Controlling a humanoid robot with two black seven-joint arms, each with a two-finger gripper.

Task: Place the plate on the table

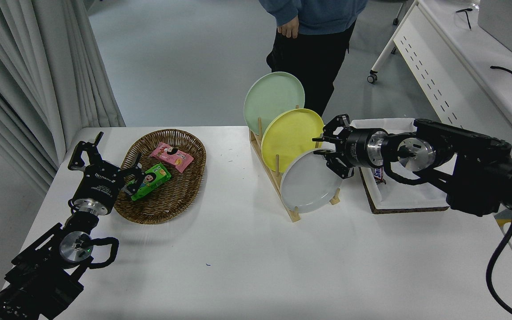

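the grey plate (309, 186) stands on edge in the front slot of the wooden rack (282, 186), just in front of the yellow plate (290, 137). the right hand (327, 152) is mostly closed at its upper right rim, gripping nothing. the white tabletop (256, 266) lies bare in front of the rack. the left hand (105, 164) sits open beside the basket (167, 175).

Two black robot arms — matte, blocky housings with polished silver discs at the wrist joints and silver collars behind each claw. The left gripper (105, 162) carries small white lettering on its black cylindrical body; the right gripper (329, 152) has angular black linkage fingers. Looped black cables curl beside both wrists — a thicker one hangs from the right arm.
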